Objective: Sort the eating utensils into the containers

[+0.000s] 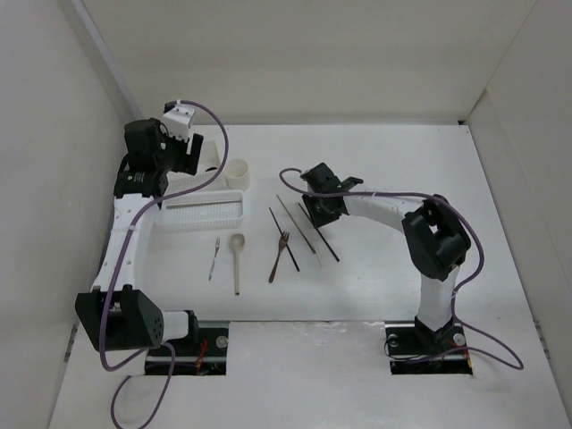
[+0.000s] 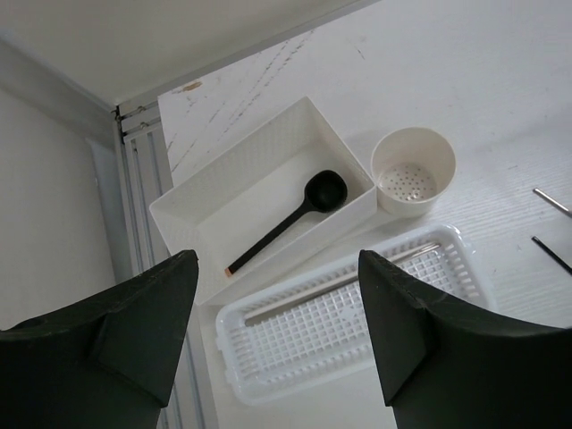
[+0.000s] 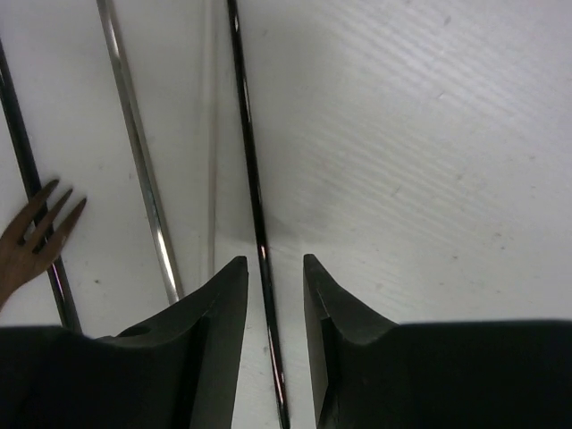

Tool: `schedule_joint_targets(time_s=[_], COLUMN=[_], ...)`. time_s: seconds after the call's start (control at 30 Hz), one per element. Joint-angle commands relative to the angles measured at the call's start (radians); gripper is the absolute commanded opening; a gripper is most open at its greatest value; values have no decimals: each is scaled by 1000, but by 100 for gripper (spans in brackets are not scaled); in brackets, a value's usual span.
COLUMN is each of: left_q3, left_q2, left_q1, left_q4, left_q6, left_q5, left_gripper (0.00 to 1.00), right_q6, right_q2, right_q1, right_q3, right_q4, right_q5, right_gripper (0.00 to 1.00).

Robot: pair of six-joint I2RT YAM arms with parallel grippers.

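White table (image 1: 402, 179), white walls. Dark chopstick (image 3: 253, 179) lies flat mid-table, near a pale chopstick (image 3: 138, 143) and the fork (image 3: 36, 234). I judge it light, stiff and slick, likely to roll; best pinched across the middle, low to the table. My right gripper (image 3: 272, 264) straddles it, jaws narrowed to a slim gap, not visibly touching, nothing lifted. My left gripper (image 2: 275, 259) hangs wide open and empty over the box (image 2: 268, 143) holding the dark spoon (image 2: 295, 214).

Matte black spoon (image 2: 284, 225); white rectangular plastic box (image 2: 268, 147); cream round cup (image 2: 391, 154), hole-dotted base; white grid-patterned long tray (image 2: 313, 344); brown wooden fork (image 3: 31, 237); glossy black chopstick (image 3: 250, 161).
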Motion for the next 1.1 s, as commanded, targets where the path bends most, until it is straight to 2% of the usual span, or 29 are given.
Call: schedule_joint_targets(time_s=[0.0, 0.2, 0.3, 0.33, 0.37, 0.4, 0.53, 0.63, 0.73, 0.77, 0.93, 1.0, 1.07], left_q3=[-34, -54, -54, -54, -54, -54, -63, -63, -63, -63, -74, -51, -23], left_q2=[-54, -63, -63, -63, -63, -63, -81, -82, -82, -82, -82, -63, -42], left_q1=[-1, -1, -1, -1, -1, -1, -1, -1, -1, -1, -1, -28, -69], left_q4=[25, 44, 44, 44, 54, 54, 64, 26, -11, -25, -57, -82, -82], left_q6=[-31, -31, -40, -40, -40, -40, -40, -28, 4, 13, 58, 82, 83], left_q5=[18, 18, 18, 9, 9, 9, 9, 61, 199, 286, 579, 688, 727], left_gripper=[69, 72, 72, 72, 72, 72, 72, 72, 72, 73, 76, 76, 79], right_q6=[-24, -12, -1, -1, -1, -1, 35, 55, 55, 45, 45, 35, 35], right_q2=[-5, 84, 115, 115, 115, 115, 60, -19, -129, -154, -275, -330, -371], right_q1=[14, 14, 14, 14, 14, 14, -15, -49, -74, -74, -74, -74, -74], right_q3=[-38, -3, 7, 7, 7, -5, -30, -50, -73, -73, 2, 33, 76], right_q4=[41, 22, 1, 1, 1, 1, 24, 59, 107, 129, 130, 183, 244], right_q5=[-53, -35, -15, -15, -15, 7, 28, 28, 40, 50, 62, 25, -11], right_gripper=[37, 37, 32, 28, 11, 0, 0, 0, 0, 0, 0, 0, 0])
